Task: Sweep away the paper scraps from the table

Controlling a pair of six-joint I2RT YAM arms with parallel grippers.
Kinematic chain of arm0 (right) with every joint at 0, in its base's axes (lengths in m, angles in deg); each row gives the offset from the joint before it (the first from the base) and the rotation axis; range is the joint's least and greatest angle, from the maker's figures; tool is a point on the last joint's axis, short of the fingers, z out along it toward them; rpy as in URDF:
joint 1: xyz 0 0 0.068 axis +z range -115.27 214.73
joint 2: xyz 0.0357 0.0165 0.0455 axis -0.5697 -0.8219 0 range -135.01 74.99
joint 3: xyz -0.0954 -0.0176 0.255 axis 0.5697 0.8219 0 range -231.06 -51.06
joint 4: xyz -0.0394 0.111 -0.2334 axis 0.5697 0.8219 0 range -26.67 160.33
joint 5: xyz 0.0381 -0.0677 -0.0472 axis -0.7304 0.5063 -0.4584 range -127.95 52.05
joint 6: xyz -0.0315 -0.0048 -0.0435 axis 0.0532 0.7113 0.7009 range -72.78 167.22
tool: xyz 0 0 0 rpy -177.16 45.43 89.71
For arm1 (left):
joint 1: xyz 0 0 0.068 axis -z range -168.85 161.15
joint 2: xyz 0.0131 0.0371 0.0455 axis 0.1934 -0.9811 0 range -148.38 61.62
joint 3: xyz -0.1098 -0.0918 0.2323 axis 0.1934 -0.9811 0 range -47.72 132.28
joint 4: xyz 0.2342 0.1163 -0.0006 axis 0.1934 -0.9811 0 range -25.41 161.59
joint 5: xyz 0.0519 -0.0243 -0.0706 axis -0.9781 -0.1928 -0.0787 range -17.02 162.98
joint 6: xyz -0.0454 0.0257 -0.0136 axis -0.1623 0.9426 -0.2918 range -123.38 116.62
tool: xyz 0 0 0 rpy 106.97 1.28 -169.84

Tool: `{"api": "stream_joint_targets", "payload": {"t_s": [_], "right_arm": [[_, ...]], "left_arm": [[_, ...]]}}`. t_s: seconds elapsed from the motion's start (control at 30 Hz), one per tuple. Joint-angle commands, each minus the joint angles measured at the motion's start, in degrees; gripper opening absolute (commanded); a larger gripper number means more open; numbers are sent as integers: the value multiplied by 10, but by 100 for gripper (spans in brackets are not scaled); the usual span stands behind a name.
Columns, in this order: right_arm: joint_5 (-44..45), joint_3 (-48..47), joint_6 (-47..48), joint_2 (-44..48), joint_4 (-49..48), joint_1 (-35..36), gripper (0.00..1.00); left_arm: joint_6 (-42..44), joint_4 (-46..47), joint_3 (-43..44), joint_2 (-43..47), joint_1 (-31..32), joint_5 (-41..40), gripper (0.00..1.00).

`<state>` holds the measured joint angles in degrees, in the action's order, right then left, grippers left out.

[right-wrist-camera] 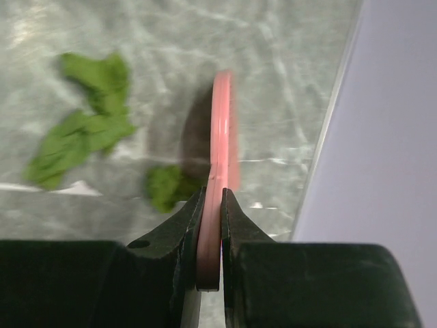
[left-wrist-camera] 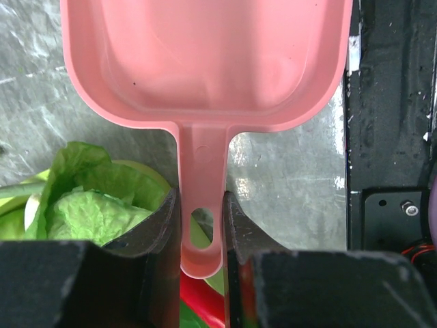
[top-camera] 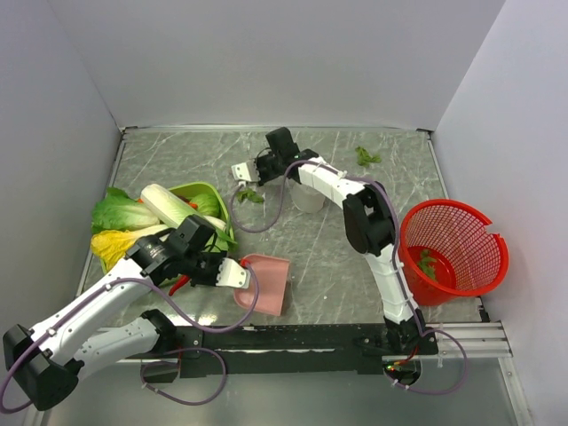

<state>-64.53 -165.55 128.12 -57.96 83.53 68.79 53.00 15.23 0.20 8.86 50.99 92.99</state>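
The pink dustpan (top-camera: 264, 283) is held above the dark marble table (top-camera: 328, 266) near the front edge. My left gripper (top-camera: 232, 273) is shut on its handle (left-wrist-camera: 203, 171), one finger on each side of the hanging hole. My right gripper (top-camera: 258, 168) reaches to the back of the table, shut on a thin pink handle (right-wrist-camera: 223, 130) seen edge-on. Green paper scraps (top-camera: 251, 196) lie just in front of it (right-wrist-camera: 85, 133), and one bit (right-wrist-camera: 166, 186) lies beside the handle. More scraps (top-camera: 366, 157) lie at the back right.
A red mesh basket (top-camera: 461, 232) at the right edge holds a few green bits (top-camera: 429, 264). A green bowl (top-camera: 213, 190) with lettuce (top-camera: 120, 213), a yellow cabbage (top-camera: 111, 244) and a white radish (top-camera: 169, 204) crowds the left. A clear cup (top-camera: 308, 197) stands under the right arm.
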Motion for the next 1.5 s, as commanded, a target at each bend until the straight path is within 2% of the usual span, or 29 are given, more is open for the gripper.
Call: {"api": "stream_joint_targets", "payload": {"t_s": [0.0,0.07,0.1,0.17,0.2,0.3,0.37,0.43,0.5,0.53,0.63,0.67,0.77,0.87,0.93,1.03,1.2,1.3,1.4,1.47], "right_arm": [[-26,36,42,74,37,5,0],[-50,31,59,100,119,2,0],[-65,24,63,107,198,0,0],[-78,18,84,137,278,0,0],[-87,21,98,148,351,0,0],[-87,59,117,202,430,0,0],[-87,66,105,230,446,-2,0],[-98,60,83,241,431,-12,0],[-106,53,17,242,387,-15,0],[-108,54,-8,239,322,-17,0],[-116,63,-100,222,230,-12,0],[-112,68,-149,217,160,-4,0],[-90,86,-183,191,77,12,0],[-71,101,-166,173,52,22,0],[-81,113,-140,175,68,23,0],[-87,133,-56,197,158,21,0],[-67,127,48,266,419,19,0],[-59,176,41,339,425,8,0],[-70,221,2,388,363,-1,0],[-74,255,-55,399,267,-2,0]], "left_arm": [[-9,-9,12,5,2,-8,1],[-6,-9,7,9,1,-15,1],[-6,-9,4,12,1,-23,1],[2,-12,-5,19,2,-32,1],[4,-13,-8,23,2,-42,1],[4,-17,-19,38,1,-52,1],[-2,-19,-19,41,1,-49,1],[-7,-23,-16,41,1,-42,1],[-10,-35,-11,39,1,-37,1],[-11,-39,-9,36,1,-31,1],[-17,-57,-5,32,1,-23,1],[-21,-60,-1,31,1,-22,1],[-29,-71,2,26,2,-24,1],[-40,-70,3,20,2,-26,1],[-49,-60,-2,13,1,-32,1],[-61,-44,-1,2,1,-39,1],[-36,-31,-11,17,2,-48,1],[-35,-33,-13,15,1,-45,1],[-45,-36,-7,8,2,-23,1],[-51,-38,-4,0,2,-16,1]]}}
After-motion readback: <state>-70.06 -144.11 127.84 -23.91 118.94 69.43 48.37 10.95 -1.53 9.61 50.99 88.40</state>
